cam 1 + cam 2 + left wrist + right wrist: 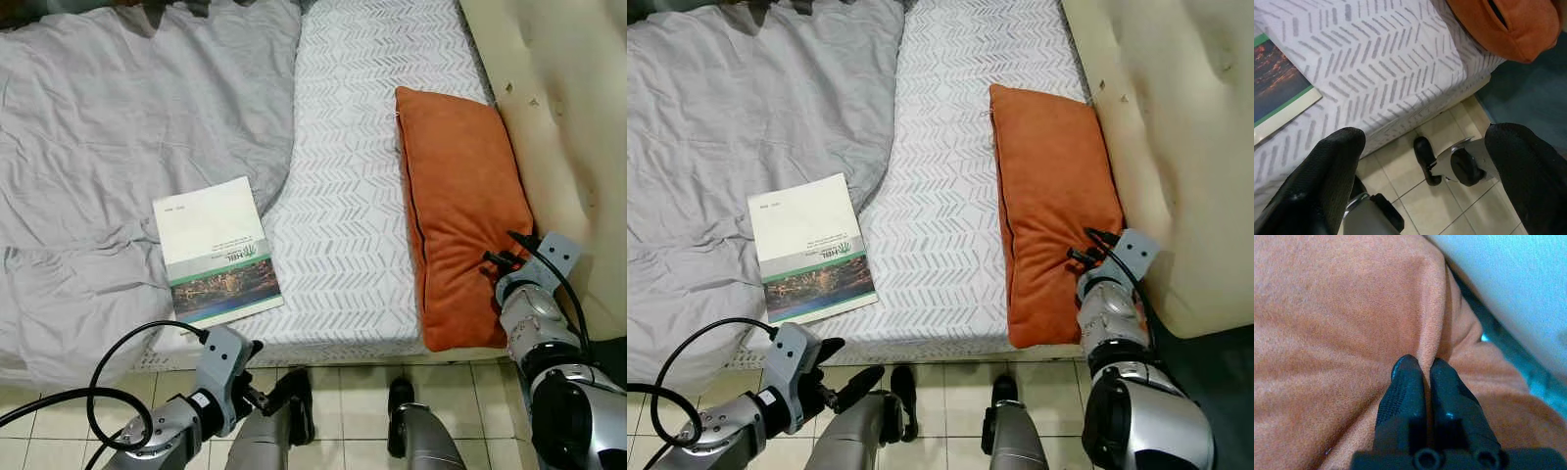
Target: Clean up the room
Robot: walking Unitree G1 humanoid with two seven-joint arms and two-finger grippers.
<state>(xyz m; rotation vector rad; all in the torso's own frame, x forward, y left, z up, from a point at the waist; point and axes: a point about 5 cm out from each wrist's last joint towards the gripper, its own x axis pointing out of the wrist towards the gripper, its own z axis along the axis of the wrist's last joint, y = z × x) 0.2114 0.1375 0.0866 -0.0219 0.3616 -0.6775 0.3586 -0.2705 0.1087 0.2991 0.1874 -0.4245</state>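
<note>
On the bed [353,196] lie one orange pillow [460,196], one booklet [216,250] and one grey duvet [118,127]. The pillow sits along the bed's right side, its long edge against the cream headboard [568,117], its near end at the mattress edge. It is rectangular, velvety, with a seam running down its left side. The booklet lies at the near edge, partly on the duvet and partly on the white sheet with its grey chevron print; its cover is pale above, with a dark landscape photo below. The duvet is crumpled over the left half of the bed.

The right gripper [1425,369] has its two fingers pinched tight on a fold of the pillow near its lower right corner, close to the headboard. The left gripper [1420,166] hangs high over the tiled floor [353,392] below the booklet, fingers spread wide and holding nothing. The robot's two black feet [400,397] stand on the tiles just before the bed.
</note>
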